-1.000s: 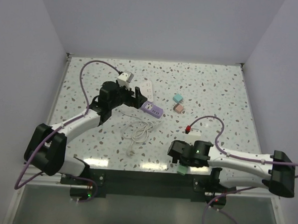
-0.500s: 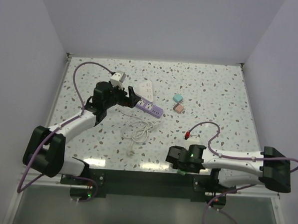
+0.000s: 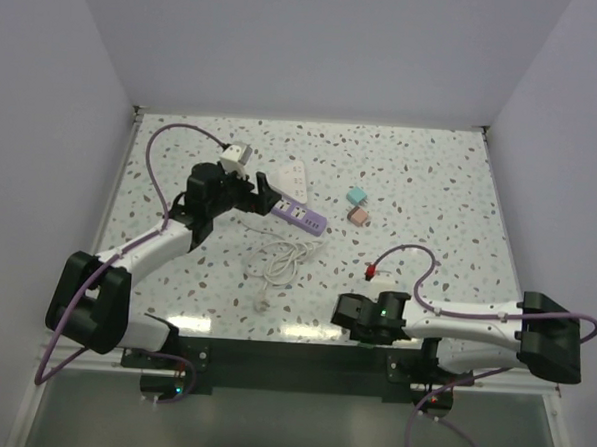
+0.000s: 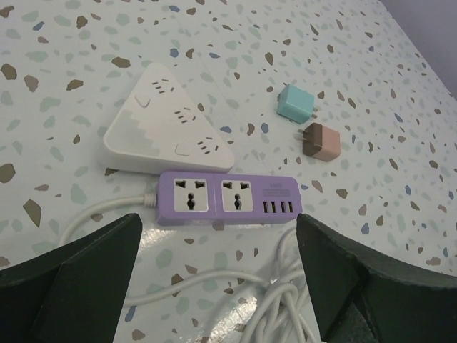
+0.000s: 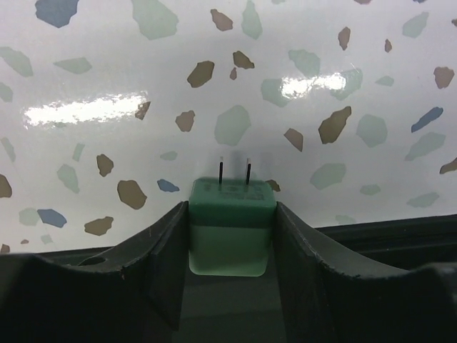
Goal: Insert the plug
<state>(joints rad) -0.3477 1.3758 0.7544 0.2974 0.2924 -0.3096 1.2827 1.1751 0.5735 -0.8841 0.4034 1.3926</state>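
Our right claw [image 5: 230, 214] is pinched on the green plug [image 5: 230, 239] at lower centre, its prongs pointing clear of the fingers, ready for a socket. Our left claw [image 4: 218, 227] gapes empty above and short of the purple power strip [image 4: 225, 199], likely to steady it. A white triangular strip [image 4: 168, 128] lies just above and a coiled cable [image 4: 264, 300] below; neither covers the sockets.
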